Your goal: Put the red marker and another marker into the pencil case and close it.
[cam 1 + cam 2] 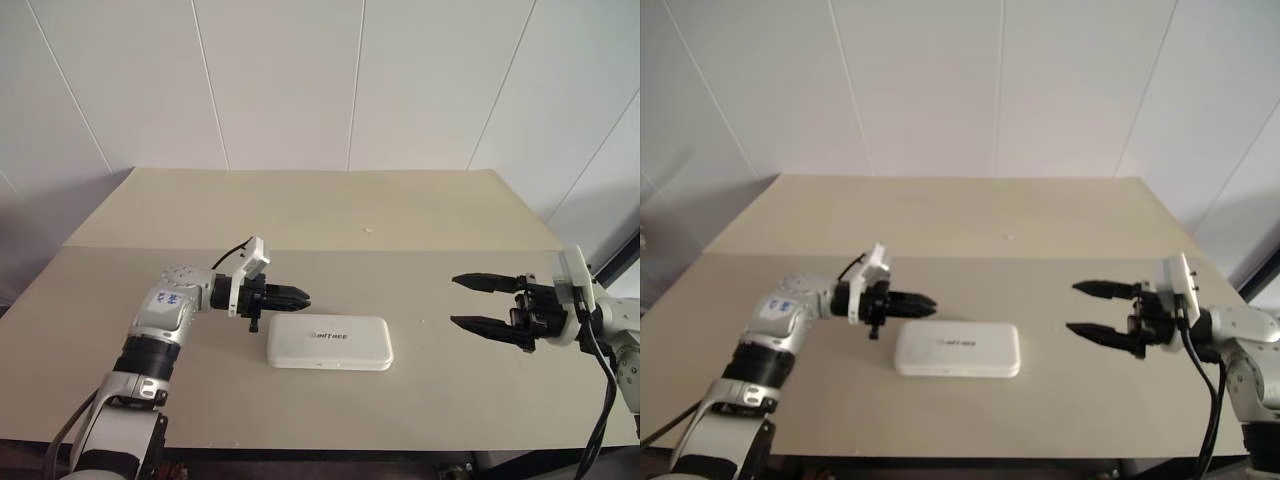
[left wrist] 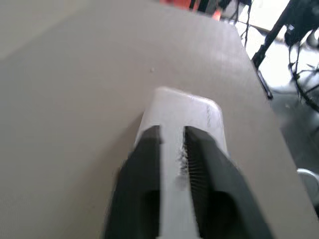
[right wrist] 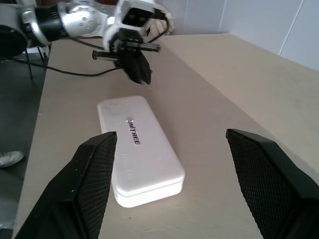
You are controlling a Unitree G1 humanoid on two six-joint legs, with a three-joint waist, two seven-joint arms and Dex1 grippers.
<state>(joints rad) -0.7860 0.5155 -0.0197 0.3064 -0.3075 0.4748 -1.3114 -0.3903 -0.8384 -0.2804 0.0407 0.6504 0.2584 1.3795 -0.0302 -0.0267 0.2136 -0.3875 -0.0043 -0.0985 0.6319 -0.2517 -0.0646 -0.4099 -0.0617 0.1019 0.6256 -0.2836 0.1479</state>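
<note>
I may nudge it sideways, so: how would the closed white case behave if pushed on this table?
The pencil case looks like hard, smooth plastic lying flat with its lid shut, so it would probably slide rather than tip or roll. The table looks smooth, so little may slow it. Its rounded corners could make it swivel if pushed off-centre.

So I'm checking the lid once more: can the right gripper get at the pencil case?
Probably yes: the right gripper is open, with bare table between it and the closed pencil case.

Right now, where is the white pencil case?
In the left eye view the closed pencil case lies flat near the table's front edge, slightly left of centre, just below the left end effector and well left of the right end effector.
</note>
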